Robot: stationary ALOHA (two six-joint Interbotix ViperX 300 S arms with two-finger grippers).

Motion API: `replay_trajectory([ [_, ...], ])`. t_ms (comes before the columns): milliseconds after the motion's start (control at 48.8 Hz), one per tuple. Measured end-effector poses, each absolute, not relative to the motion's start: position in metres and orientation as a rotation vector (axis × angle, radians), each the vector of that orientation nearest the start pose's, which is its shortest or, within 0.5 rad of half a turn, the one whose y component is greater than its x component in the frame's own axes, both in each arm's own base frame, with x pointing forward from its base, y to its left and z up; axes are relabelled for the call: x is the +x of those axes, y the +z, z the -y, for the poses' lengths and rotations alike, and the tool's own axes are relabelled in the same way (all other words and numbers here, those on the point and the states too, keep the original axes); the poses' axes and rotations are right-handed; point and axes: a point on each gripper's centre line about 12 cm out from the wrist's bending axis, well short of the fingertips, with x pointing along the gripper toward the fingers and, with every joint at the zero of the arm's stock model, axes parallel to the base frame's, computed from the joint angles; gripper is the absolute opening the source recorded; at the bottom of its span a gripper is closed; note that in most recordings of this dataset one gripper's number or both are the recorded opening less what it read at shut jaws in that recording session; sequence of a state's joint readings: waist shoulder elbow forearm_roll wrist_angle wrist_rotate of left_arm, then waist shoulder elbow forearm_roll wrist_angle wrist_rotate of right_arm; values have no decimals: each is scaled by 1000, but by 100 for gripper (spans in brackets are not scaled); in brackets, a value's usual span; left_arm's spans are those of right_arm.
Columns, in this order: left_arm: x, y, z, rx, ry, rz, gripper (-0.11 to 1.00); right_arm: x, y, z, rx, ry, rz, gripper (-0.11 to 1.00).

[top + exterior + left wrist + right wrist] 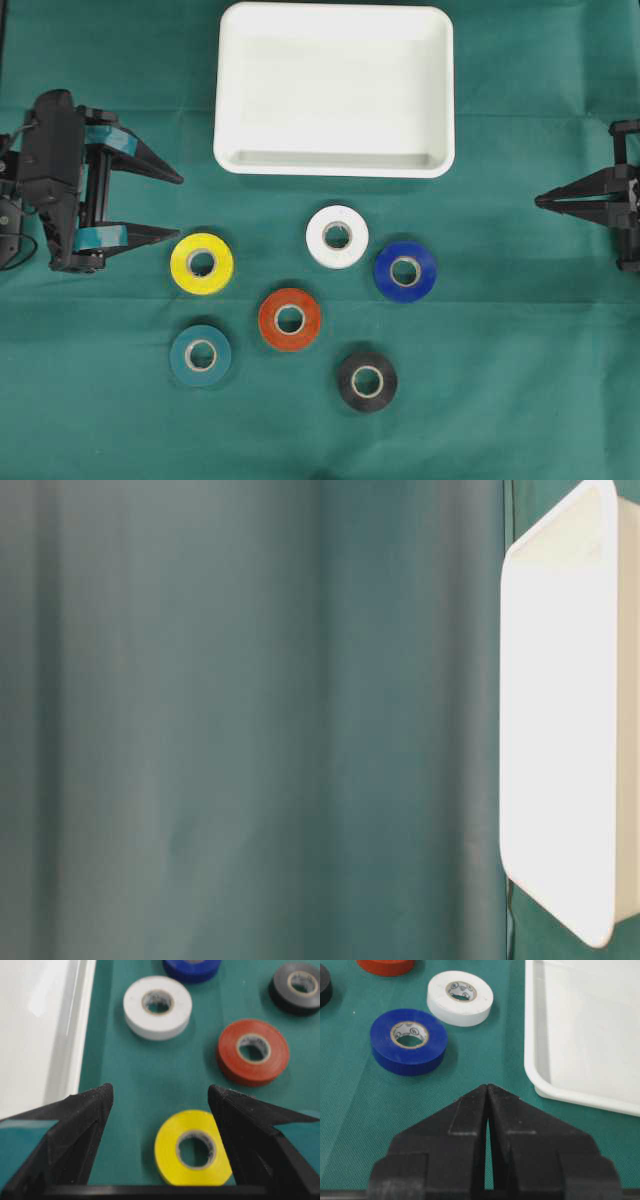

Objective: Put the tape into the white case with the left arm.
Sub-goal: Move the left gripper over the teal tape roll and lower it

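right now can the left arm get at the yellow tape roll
Probably yes. The left gripper is open and empty, with the yellow tape roll lying flat on the cloth just ahead of its lower finger. Nothing lies between them, and the neighbouring rolls sit apart from it.

Table-level view: blurred green cloth, white case cut off at right edge. Left wrist view: blue roll cropped at top, black roll at right. Right claw partly cut off overhead.

Lab bench: green cloth, two arms.
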State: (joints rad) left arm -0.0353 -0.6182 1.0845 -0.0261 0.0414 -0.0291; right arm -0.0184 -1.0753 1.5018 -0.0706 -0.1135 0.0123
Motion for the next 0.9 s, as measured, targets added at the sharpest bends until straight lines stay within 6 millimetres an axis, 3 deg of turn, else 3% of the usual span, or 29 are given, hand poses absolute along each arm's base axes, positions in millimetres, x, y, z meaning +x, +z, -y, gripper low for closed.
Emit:
replay_trajectory([
  [430,260,210,9,-44,-21,-571,86,149,160,2,-52,-2,-318,-9],
  [902,260,209,10,-48,-22,-576,86,150,160,2,-52,-2,-316,-9],
])
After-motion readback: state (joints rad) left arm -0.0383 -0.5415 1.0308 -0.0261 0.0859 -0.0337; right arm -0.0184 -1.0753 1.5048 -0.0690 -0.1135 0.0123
